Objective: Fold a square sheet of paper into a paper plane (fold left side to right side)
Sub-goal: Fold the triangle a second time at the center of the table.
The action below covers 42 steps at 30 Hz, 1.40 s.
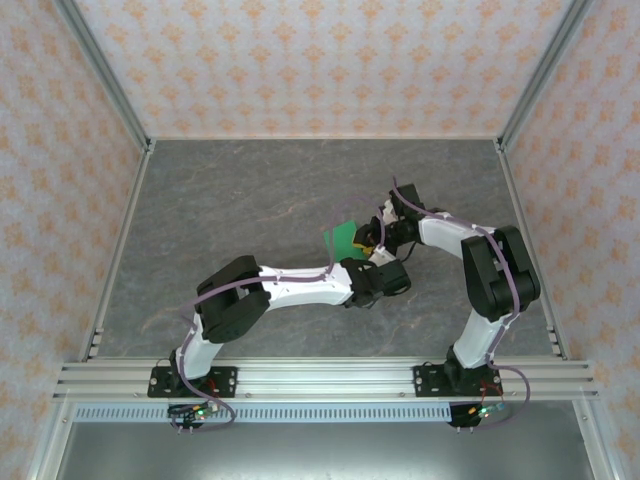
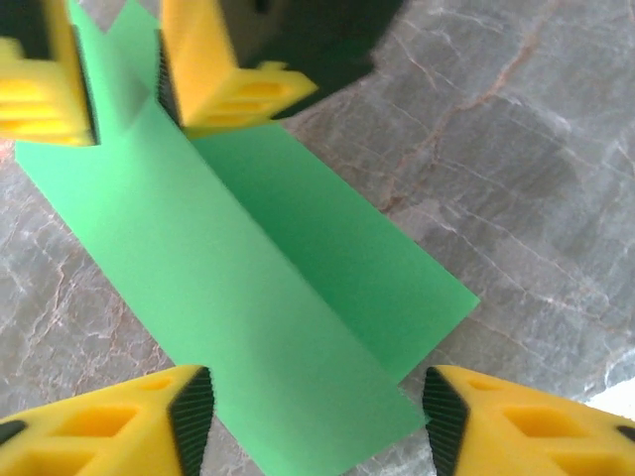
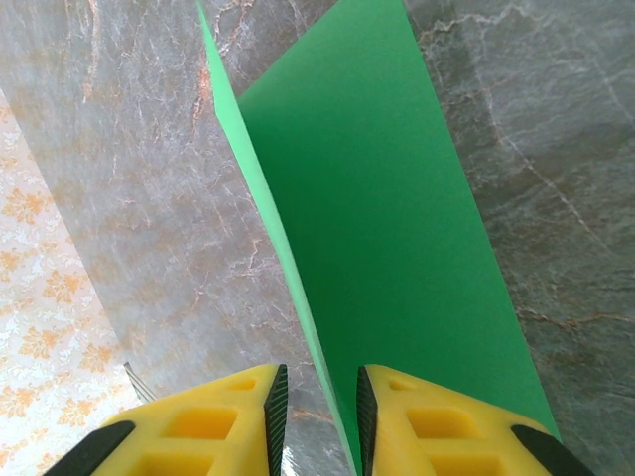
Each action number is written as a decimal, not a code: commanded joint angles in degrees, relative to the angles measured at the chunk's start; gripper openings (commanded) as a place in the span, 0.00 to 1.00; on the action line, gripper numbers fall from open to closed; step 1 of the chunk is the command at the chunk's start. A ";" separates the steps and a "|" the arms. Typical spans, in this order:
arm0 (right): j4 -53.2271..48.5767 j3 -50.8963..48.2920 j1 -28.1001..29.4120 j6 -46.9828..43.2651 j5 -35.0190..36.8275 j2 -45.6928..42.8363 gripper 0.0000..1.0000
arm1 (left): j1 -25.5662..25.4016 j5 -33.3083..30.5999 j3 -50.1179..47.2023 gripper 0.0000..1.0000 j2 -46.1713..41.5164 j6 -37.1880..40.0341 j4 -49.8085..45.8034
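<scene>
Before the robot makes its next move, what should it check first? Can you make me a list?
1. Paper on the table: ok.
2. Crease down its middle: ok.
3. Fold pressed flat: not ok, one half stands up.
4. Left fingers open, either side of one end: ok.
5. Right fingers around the other end: ok.
6. Right fingers squeezing tight: cannot tell.

what the frames keep back

from above, the square sheet of paper (image 1: 343,237) is a small patch, the rest hidden under the arms (image 1: 300,285). in the left wrist view the bottom edge cuts off the left gripper (image 2: 310,416), the top edge the right gripper (image 2: 127,84), whose fingers (image 2: 203,69) cover the sheet's far end. in the right wrist view the sheet runs off the top.
</scene>
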 commanded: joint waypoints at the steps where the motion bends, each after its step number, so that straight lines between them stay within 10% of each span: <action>1: -2.54 1.68 -0.25 -1.42 1.23 -0.21 0.29 | -0.30 -3.55 1.00 0.48 -0.86 -1.13 -1.19; 19: -6.33 5.11 -0.46 -4.50 4.02 -0.49 0.34 | -0.33 1.51 -3.75 0.11 -4.13 -0.50 3.71; 34: -7.74 7.15 -5.60 -4.97 11.83 -12.51 0.74 | 2.40 8.38 -7.86 0.06 -7.22 -2.85 8.82; 42: -9.32 -1.31 -7.50 -7.65 16.40 -21.10 0.60 | 5.60 14.49 -12.59 0.06 -11.63 -4.15 13.85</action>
